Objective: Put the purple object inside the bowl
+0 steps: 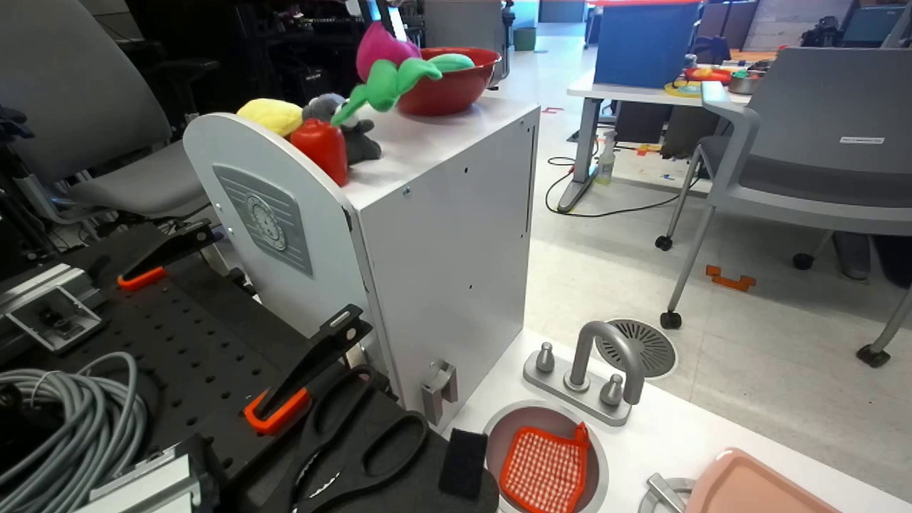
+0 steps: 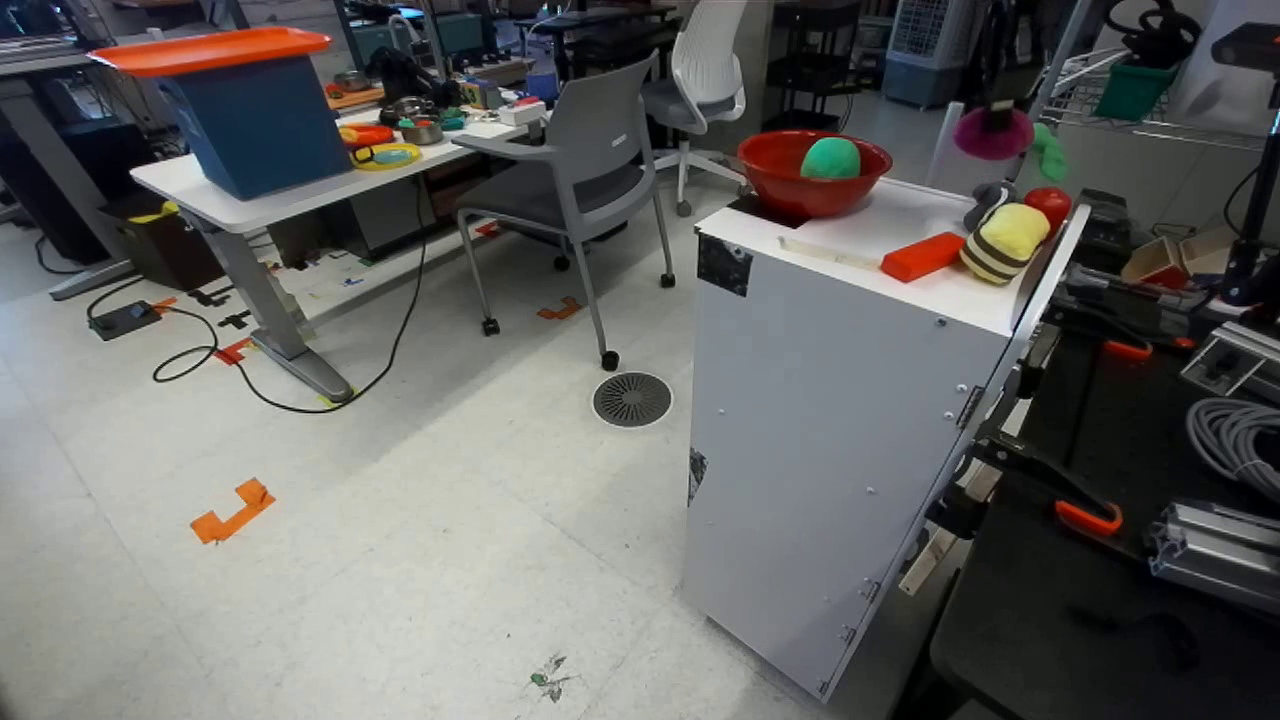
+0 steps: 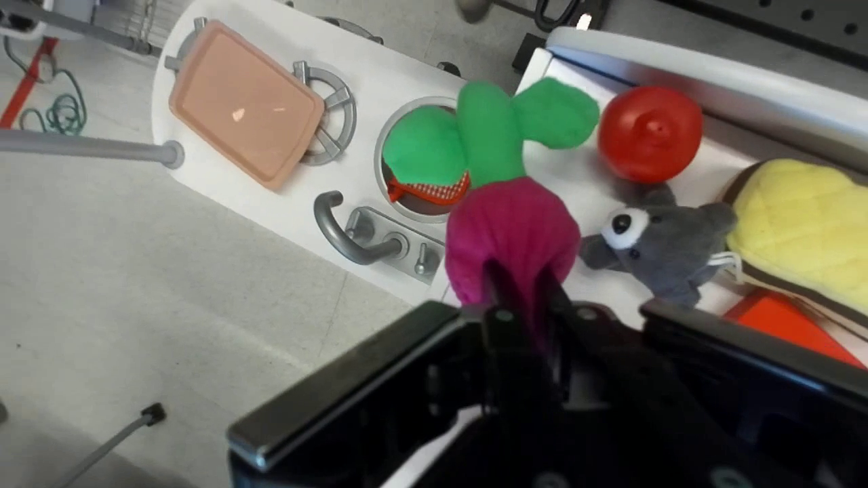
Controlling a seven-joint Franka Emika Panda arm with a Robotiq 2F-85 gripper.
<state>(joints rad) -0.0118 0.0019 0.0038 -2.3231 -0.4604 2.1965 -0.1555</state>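
The purple object, a magenta-pink soft toy with green leaves, hangs in the air above the white cabinet top in both exterior views. In the wrist view my gripper is shut on its magenta body, pinching the cloth between the fingertips; its leaves point away from the gripper. The wide red bowl stands upright on the cabinet top in both exterior views, with a green round thing in it. The held toy is apart from the bowl in an exterior view. The bowl is out of the wrist view.
On the cabinet top lie a dark grey toy, a yellow toy, a red pepper-like toy and a red block. A raised curved panel edges one side. A faucet and sink stand lower.
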